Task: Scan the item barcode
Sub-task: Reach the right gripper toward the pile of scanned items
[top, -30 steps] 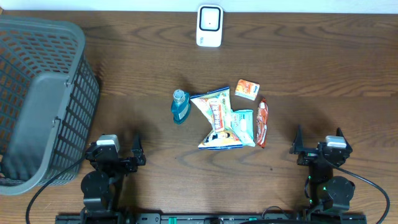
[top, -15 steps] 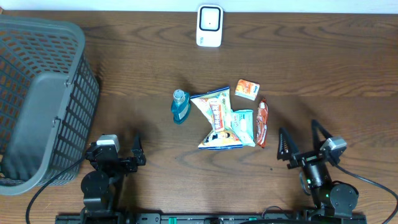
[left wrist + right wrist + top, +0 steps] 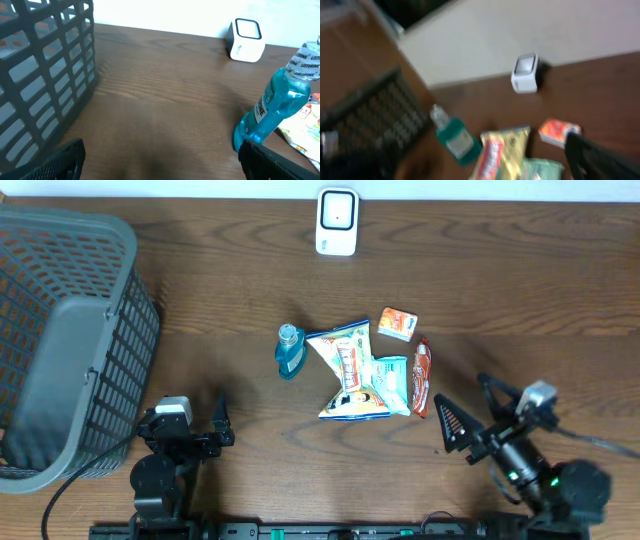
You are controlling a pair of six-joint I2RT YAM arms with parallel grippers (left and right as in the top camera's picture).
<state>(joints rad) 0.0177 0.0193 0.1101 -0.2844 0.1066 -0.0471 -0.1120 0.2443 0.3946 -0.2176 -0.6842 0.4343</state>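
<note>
Here's the readable label right away: "LISTERINE" runs around the neck of the Listerine bottle [image 3: 272, 112] in the left wrist view. It's a clear bottle of blue mouthwash, standing upright. On the other packs the print is too small to read.

Overhead, that bottle marks the left edge of a cluster at mid-table [image 3: 520, 280]. Just to its right lies a yellow-and-green snack bag [image 3: 345, 370], partly overlapped by a teal packet [image 3: 392, 380]. A red stick packet [image 3: 421, 377] lies lengthwise along the teal one's right side. A small orange box [image 3: 398, 324] sits just above them, slightly apart.

The white barcode scanner [image 3: 337, 222] stands at the far edge, well apart from the cluster.

The big grey mesh basket [image 3: 60, 330] fills the left side. Through the mesh I can't make out anything inside beyond its own grey floor.

Now the arms. The right gripper [image 3: 470, 406] hangs to the lower right of the cluster with its jaws spread wide and nothing between them. Its nearer finger is high above the table, well clear of the red stick packet. Its own wrist view is blurred but faces the whole cluster.

The left gripper [image 3: 192, 418] sits beside the basket's lower corner, fingers wide apart and holding nothing. The Listerine bottle is ahead of it, near its right finger [image 3: 275, 160].
</note>
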